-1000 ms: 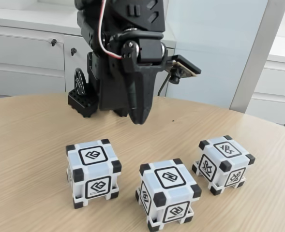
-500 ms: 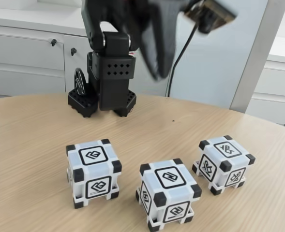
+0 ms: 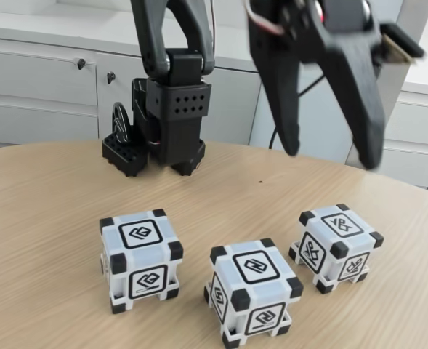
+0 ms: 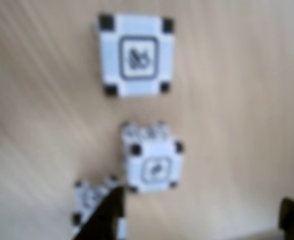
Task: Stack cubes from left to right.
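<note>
Pincer [image 3: 332,156] hung wide open and empty, high above the table [image 3: 46,218] toward its back-right part, all three cubes [image 3: 140,259] [image 3: 253,291] [image 3: 337,247] unstacked near the front edge; evidently the approach step, needing descent onto one cube.

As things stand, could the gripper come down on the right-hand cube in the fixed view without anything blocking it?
Probably yes. The gripper hangs open above the table, and the right-hand cube stands apart from the middle cube, its top uncovered.
</note>
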{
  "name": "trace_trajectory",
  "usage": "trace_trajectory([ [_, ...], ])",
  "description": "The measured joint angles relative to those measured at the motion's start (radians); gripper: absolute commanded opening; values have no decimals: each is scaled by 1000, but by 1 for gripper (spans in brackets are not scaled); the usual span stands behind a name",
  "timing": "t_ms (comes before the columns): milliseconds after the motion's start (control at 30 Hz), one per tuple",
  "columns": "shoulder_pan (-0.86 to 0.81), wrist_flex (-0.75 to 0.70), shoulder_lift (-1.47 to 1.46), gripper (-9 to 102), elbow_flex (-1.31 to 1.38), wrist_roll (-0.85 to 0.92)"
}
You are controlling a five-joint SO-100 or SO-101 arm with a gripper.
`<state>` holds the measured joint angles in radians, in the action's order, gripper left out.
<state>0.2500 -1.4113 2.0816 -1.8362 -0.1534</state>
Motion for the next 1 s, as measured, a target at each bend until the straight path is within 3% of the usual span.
trace_trajectory([
  [133,78,8,-98,32,0,-202],
  [333,110,35,-259,33,9,-337],
  [867,115,172,-394,36,40,-334],
  [1000,206,187,-400,38,40,-298],
])
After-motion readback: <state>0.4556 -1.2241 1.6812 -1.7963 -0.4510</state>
